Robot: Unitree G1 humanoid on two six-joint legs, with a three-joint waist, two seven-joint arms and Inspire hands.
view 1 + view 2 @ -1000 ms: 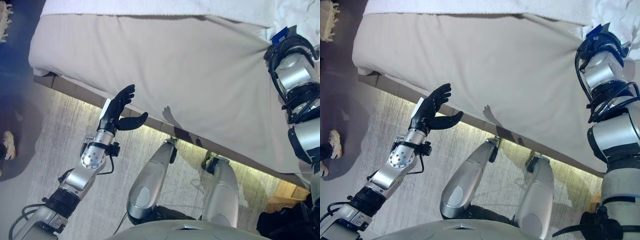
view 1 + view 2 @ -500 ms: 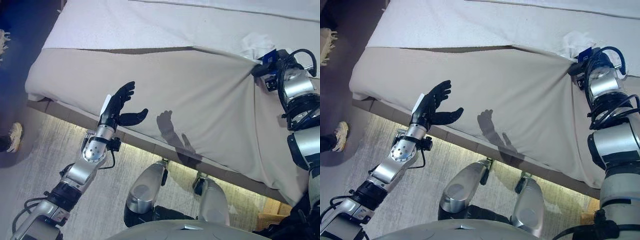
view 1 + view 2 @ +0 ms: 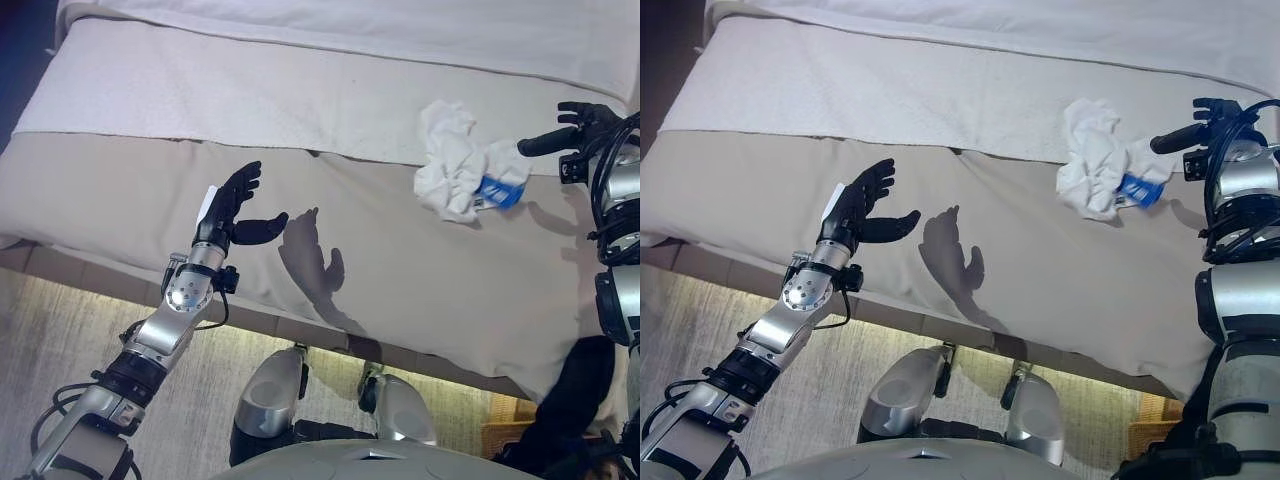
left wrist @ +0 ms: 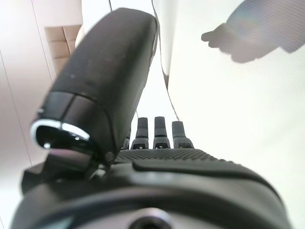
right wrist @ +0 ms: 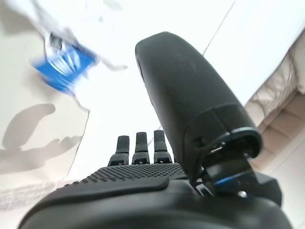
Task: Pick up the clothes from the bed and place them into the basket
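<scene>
Bed (image 3: 330, 90) in beige-and-white covers, crumpled white clothes (image 3: 450, 160) on it, left hand (image 3: 235, 205) and right hand (image 3: 580, 130) both spread empty.

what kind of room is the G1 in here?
Most likely a bedroom. A wide bed with a beige cover and a white sheet across its far side fills the view, a crumpled white garment with a blue patch lies on it, and grey carpet runs below the bed's edge.
</scene>
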